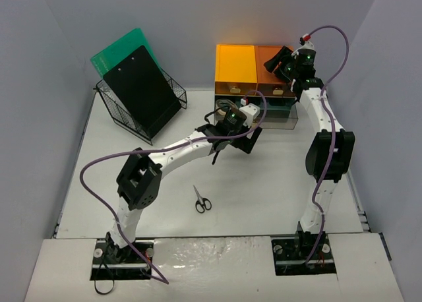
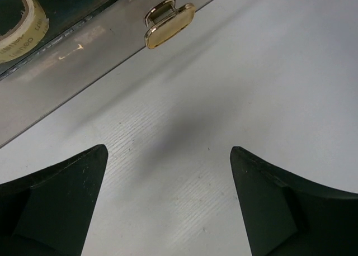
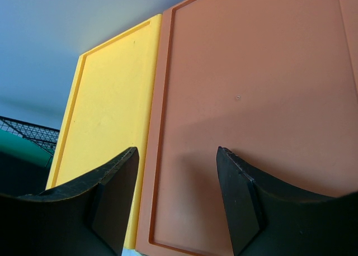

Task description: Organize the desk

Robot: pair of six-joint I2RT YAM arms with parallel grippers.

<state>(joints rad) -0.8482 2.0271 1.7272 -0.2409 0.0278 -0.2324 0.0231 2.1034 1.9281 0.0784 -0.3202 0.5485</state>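
Arm bases, L [image 1: 123, 252] and R [image 1: 304, 249], are sitting bolted at the near edge, w/ the desk [image 1: 264, 190] stretching wide and white beyond them to the back wall. Far left, a black wire basket [image 1: 113, 111] is standing on the desk, holding a black clipboard [image 1: 142, 94] that is leaning back w/ a green board [image 1: 122, 48] behind it. L arm is reaching diagonally twd centre-back. L gripper [image 2: 168, 152] is hovering low over bare desk w/ fingers [image 2: 67, 200] spread wide apart, nothing btwn them, facing a drawer front just ahead. A gold handle [image 2: 169, 24] is sticking out of that front, and a tape roll [image 2: 22, 21] is showing in the drawer behind it. Scissors [image 1: 202, 201] are lying flat on the desk btwn the two arms, closer to the near edge, well apart from both grippers. Mid-back, the drawer unit [image 1: 280, 107] is sitting w/ a yellow top [image 3: 106, 99] on the left and an orange top [image 3: 263, 99] touching beside it. R arm is standing tall at right. R gripper [image 3: 177, 152] is hanging above the orange top, fingers parted, gripping nothing.
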